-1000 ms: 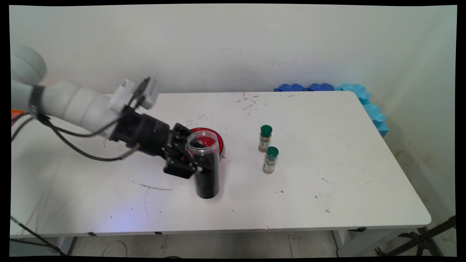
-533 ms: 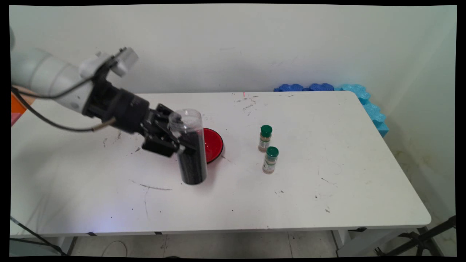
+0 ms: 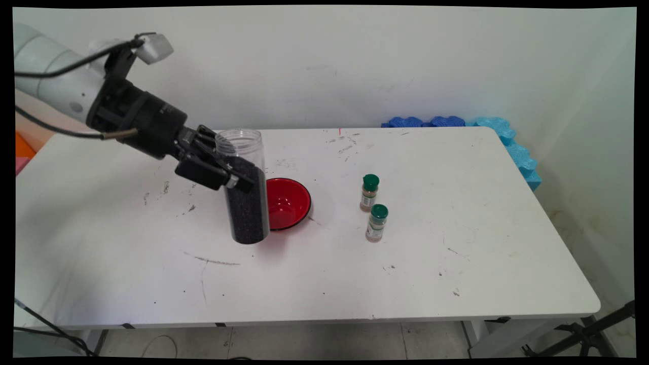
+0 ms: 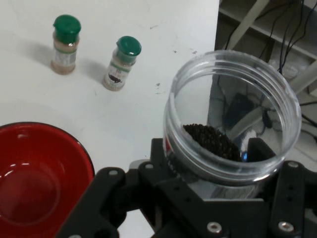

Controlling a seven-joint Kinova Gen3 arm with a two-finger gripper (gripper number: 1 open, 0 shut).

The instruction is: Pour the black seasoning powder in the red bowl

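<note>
A jar (image 3: 246, 192) hangs just left of a bowl (image 3: 287, 203), seemingly above the table (image 3: 456, 263). Two spice bottles (image 3: 373, 208) stand right of the bowl.

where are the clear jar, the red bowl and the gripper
clear jar (image 3: 247, 203), main view, on its dark-filled body
red bowl (image 3: 289, 203), main view, on its inner wall
gripper (image 3: 230, 175), main view, between its fingertips at the jar
</note>
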